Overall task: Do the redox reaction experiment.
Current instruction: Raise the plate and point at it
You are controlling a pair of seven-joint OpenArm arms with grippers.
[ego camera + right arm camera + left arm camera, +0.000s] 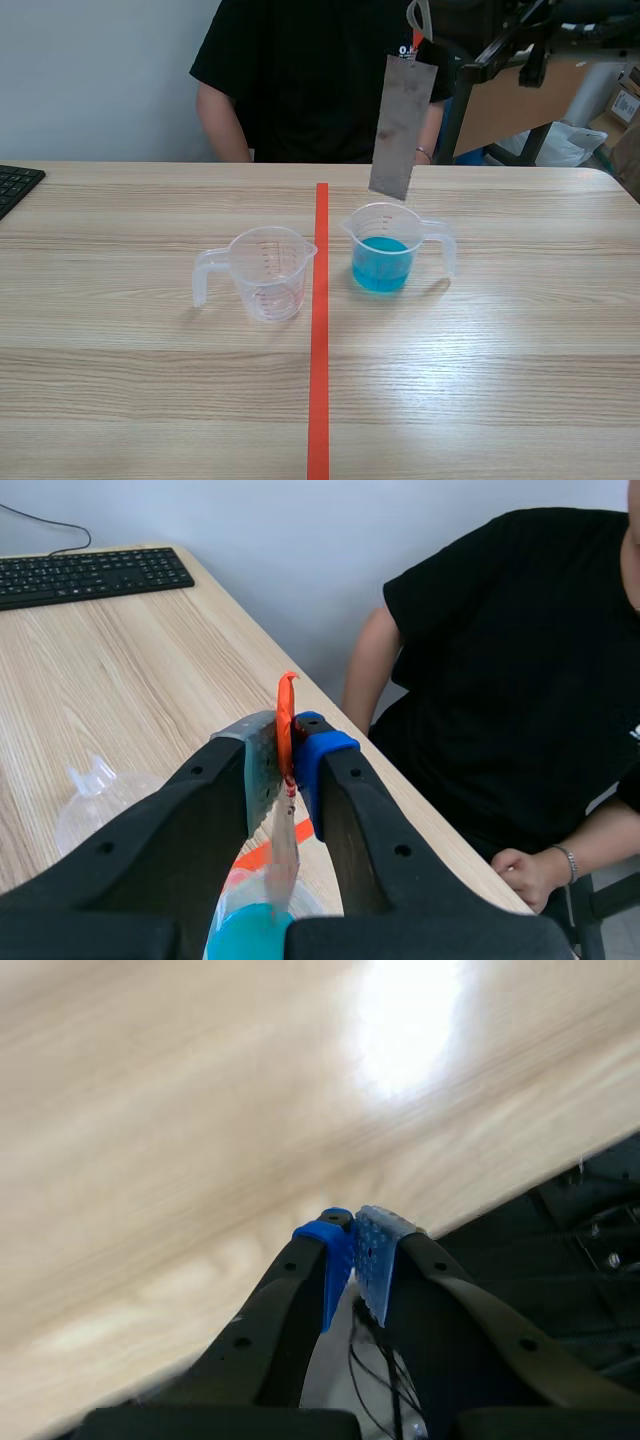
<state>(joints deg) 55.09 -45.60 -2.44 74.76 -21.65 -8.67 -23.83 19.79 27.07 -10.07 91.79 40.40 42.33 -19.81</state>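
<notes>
A grey metal strip [402, 125] hangs upright, its lower end just above the rim of a clear cup of blue liquid [385, 250]. My right gripper [416, 40] is raised at the back and shut on the orange tab above the strip's top end. In the right wrist view the gripper [290, 745] pinches the orange tab, with the strip hanging below it, directly over the blue cup [245, 935]. An empty clear measuring cup [268, 272] stands left of the orange line. My left gripper [355, 1250] is shut on nothing over the table's edge, out of the scene view.
A person in a black shirt [320, 80] sits across the table, one hand [530, 870] low beside it. A black keyboard [15, 185] lies at the far left edge. An orange tape line [319, 350] runs down the table's middle.
</notes>
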